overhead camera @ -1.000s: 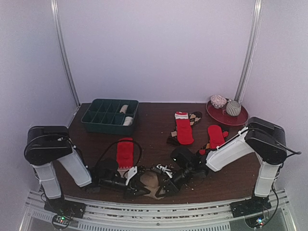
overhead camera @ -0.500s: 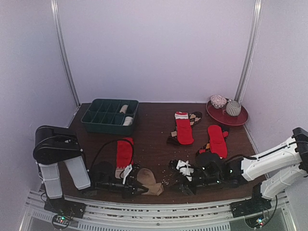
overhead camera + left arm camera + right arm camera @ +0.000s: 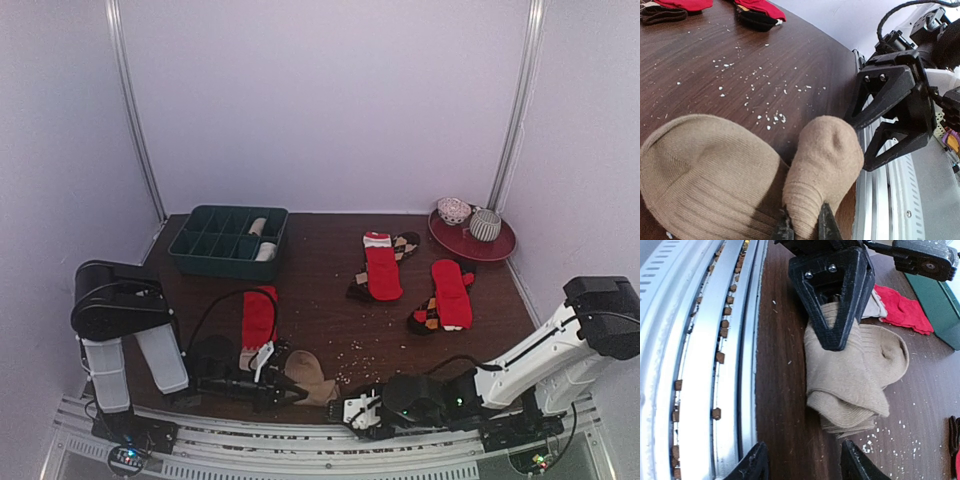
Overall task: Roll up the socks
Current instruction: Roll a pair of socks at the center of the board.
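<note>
The tan socks (image 3: pixel 312 378) lie folded in a bundle near the table's front edge. My left gripper (image 3: pixel 283 393) is shut on one narrow ribbed end of the bundle (image 3: pixel 825 160), its jaws pinching the fabric (image 3: pixel 804 225). My right gripper (image 3: pixel 358 415) sits low by the front rail, open (image 3: pixel 805 465), facing the tan bundle (image 3: pixel 855 375) a short way off and touching nothing. Red socks (image 3: pixel 259 315) (image 3: pixel 383 270) (image 3: pixel 452 290) lie flat further back. Brown diamond-patterned socks (image 3: pixel 405 243) (image 3: pixel 425 315) peek out from under two of them.
A dark green compartment tray (image 3: pixel 229 240) stands at the back left with pale rolls in it. A red plate (image 3: pixel 472 250) with two bowls is at the back right. White crumbs (image 3: pixel 360 345) dot the middle. A metal rail (image 3: pixel 700 365) runs along the front edge.
My right gripper opened, let go of the tan bundle and swung away, ending low at the front edge. The left gripper kept its hold and barely moved.
</note>
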`<state>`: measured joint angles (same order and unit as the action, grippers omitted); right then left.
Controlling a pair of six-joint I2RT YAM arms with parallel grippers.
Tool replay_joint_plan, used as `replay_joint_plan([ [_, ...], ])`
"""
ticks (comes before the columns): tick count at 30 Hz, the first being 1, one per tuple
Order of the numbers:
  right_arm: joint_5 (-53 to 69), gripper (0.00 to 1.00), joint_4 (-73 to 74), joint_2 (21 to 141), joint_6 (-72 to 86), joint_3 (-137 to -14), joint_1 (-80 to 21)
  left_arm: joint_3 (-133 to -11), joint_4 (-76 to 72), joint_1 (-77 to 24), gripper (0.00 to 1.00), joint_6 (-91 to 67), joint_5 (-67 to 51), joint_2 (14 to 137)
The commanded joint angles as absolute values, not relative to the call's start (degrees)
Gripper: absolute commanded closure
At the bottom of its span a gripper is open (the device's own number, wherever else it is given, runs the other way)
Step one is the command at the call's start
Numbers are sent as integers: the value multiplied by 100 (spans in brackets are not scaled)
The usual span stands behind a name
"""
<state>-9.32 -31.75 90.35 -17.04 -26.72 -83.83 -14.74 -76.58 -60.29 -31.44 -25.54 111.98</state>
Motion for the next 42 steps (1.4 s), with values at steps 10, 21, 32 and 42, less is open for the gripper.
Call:
replay_joint_plan([
  [10, -1699, 49, -4201, 9771, -2704, -3075, -8373, -1371, -6590, -5968, 100, -3209, -2636, 11617],
  [21, -1197, 49, -3751, 10258, -2605, -3484, -8104, -1458, -6575, -5968, 100, -3174, -2741, 11714],
  [32, 90, 62, -2711, 10628, -2602, -4073, -7767, -1537, -6557, -5968, 100, -3113, -2860, 11770],
  [42, 1114, 91, -1084, 10831, -1965, -4758, -7404, -1612, -6485, -5968, 100, -2872, -2984, 11734],
])
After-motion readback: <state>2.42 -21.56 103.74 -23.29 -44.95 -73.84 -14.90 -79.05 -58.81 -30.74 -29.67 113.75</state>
